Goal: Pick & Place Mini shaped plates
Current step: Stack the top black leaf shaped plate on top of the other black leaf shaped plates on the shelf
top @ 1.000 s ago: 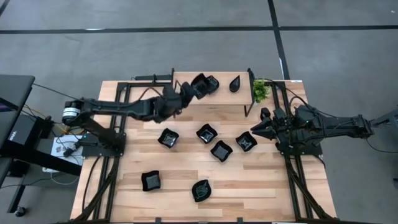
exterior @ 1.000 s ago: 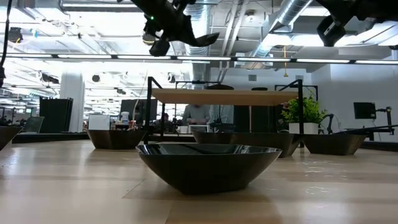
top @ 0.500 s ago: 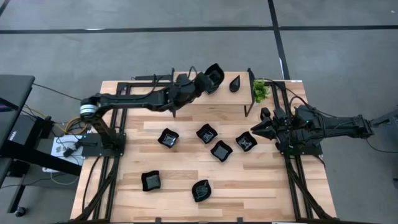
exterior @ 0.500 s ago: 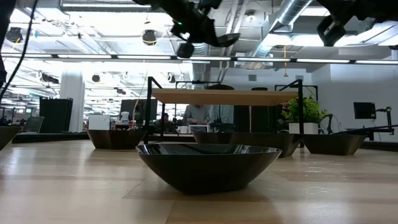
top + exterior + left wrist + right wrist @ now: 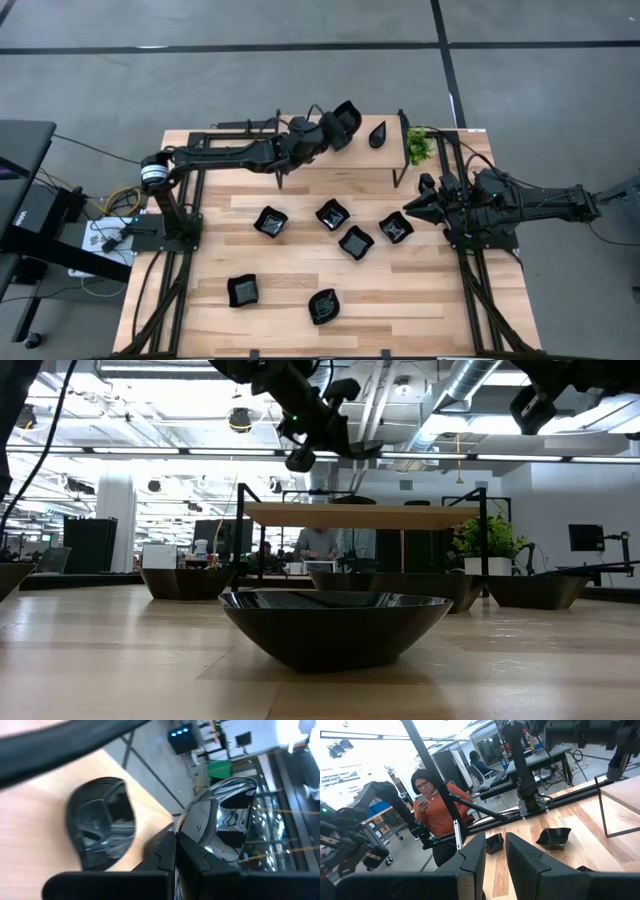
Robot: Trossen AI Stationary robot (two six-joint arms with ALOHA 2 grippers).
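Over the shelf | left gripper (image 5: 335, 127) clamped on mini plate (image 5: 345, 121) | right gripper (image 5: 408, 208) parted, empty

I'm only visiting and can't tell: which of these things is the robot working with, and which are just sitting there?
Part of the job:
- black plate held by left gripper
- teardrop plate on raised shelf
- six black plates on table

Just there:
- small green plant
- idle right gripper

My left gripper (image 5: 340, 445) hangs above the raised wooden shelf (image 5: 365, 514), clamped on a thin dark plate (image 5: 358, 451) seen edge-on. On the table (image 5: 120, 660) a glossy black dish (image 5: 335, 625) stands nearest, with more dishes behind and a green plant (image 5: 484, 538) right of the shelf.
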